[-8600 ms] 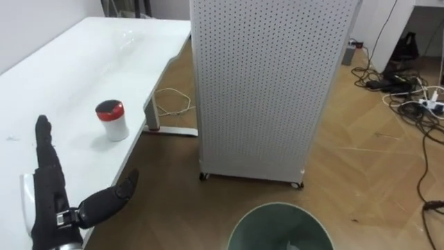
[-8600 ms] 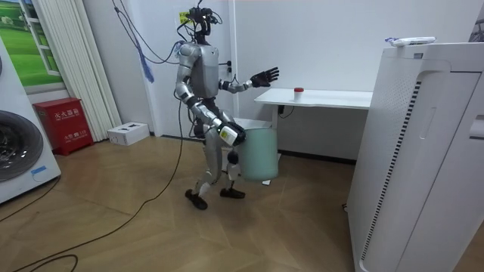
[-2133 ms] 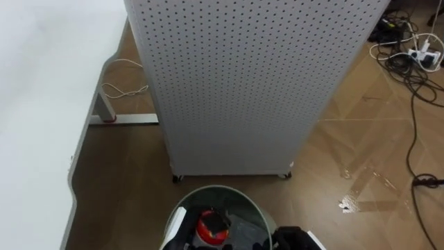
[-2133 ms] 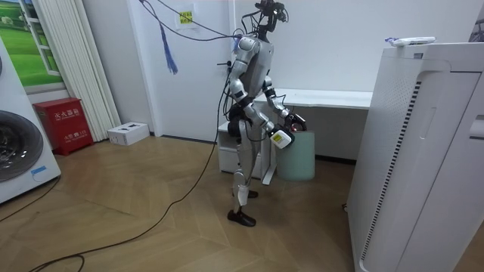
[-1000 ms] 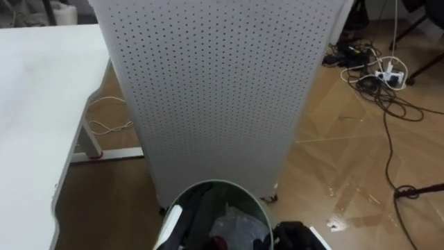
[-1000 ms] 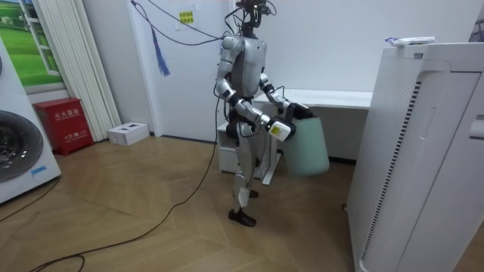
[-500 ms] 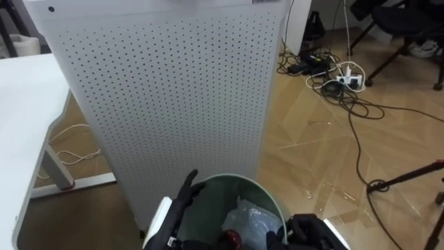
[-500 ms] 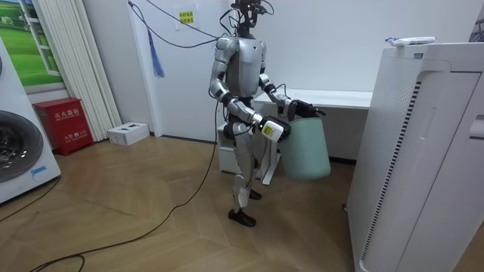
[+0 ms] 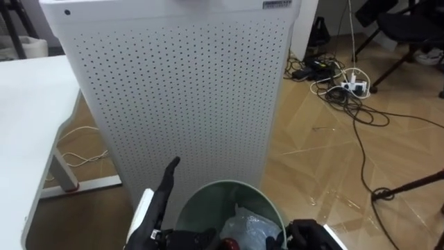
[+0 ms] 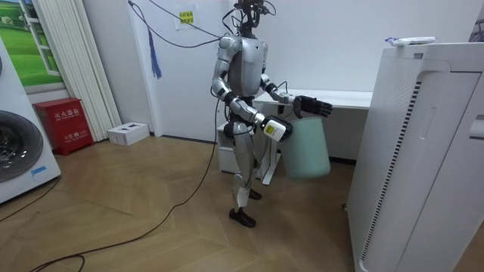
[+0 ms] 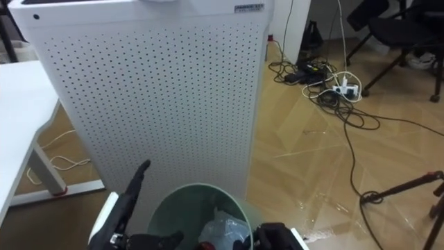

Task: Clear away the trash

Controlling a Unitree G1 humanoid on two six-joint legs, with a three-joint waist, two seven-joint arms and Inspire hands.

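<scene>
Silver-grey body, black left hand [image 9: 165,186]

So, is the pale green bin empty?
Not empty: crumpled clear plastic and a small red item lie inside the pale green round bin.

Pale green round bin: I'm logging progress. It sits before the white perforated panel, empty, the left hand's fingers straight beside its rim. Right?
Not empty: the left eye view shows crumpled clear plastic and a small red item inside the pale green round bin. The rest holds: white perforated panel behind, left hand beside the rim, fingers straight.
</scene>
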